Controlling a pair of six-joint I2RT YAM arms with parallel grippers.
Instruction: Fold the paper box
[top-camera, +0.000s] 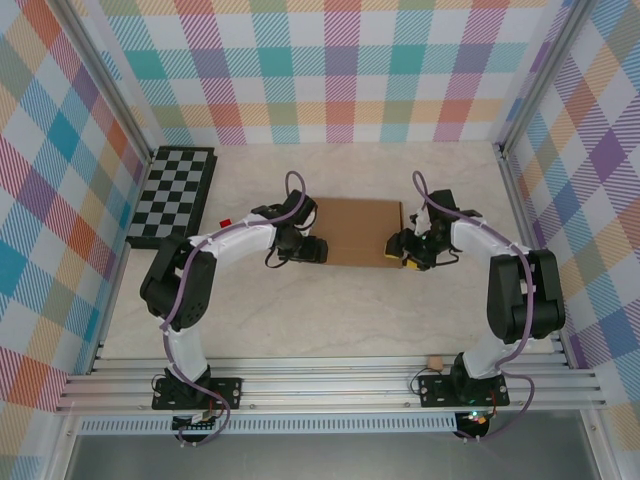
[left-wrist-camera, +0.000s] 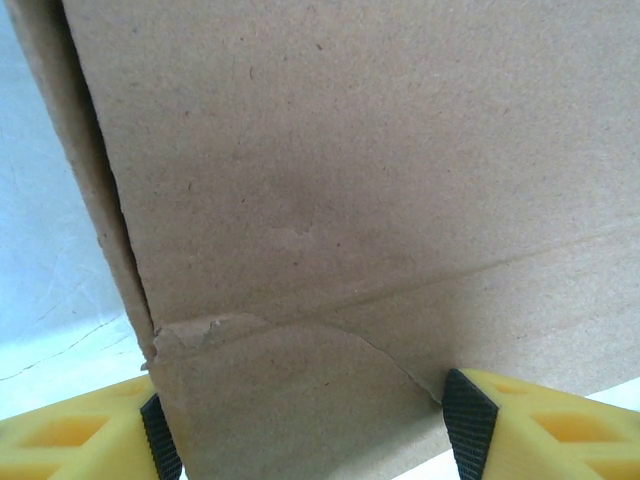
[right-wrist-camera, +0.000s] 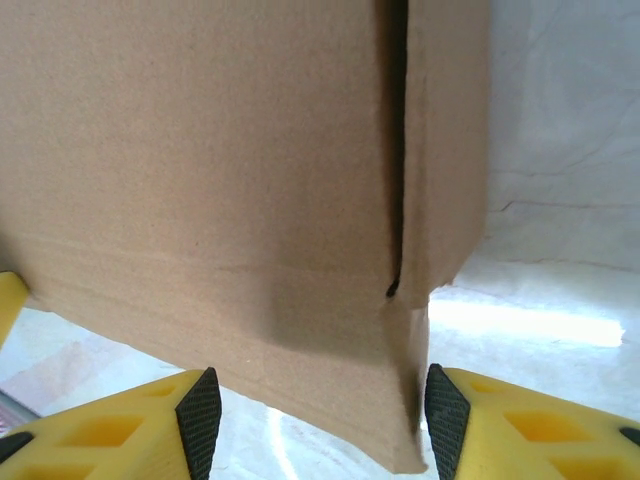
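Note:
The paper box (top-camera: 355, 230) is plain brown cardboard, lying in the middle of the table with an arm at each end. My left gripper (top-camera: 305, 248) is at its left end, my right gripper (top-camera: 405, 250) at its right end. In the left wrist view the paper box (left-wrist-camera: 350, 180) looms close, and a creased, slightly torn flap reaches down between the left gripper's (left-wrist-camera: 315, 440) wide-apart pads (left-wrist-camera: 468, 425). In the right wrist view a corner of the paper box (right-wrist-camera: 200, 150), with a slot beside it, hangs between the right gripper's (right-wrist-camera: 315, 420) spread pads (right-wrist-camera: 200, 415). Both are open.
A black-and-grey chessboard (top-camera: 172, 195) lies at the back left. A small red object (top-camera: 226, 222) sits between it and the left arm. A tiny brown cardboard scrap (top-camera: 434, 360) lies by the right arm's base. Plaid walls enclose the table on three sides.

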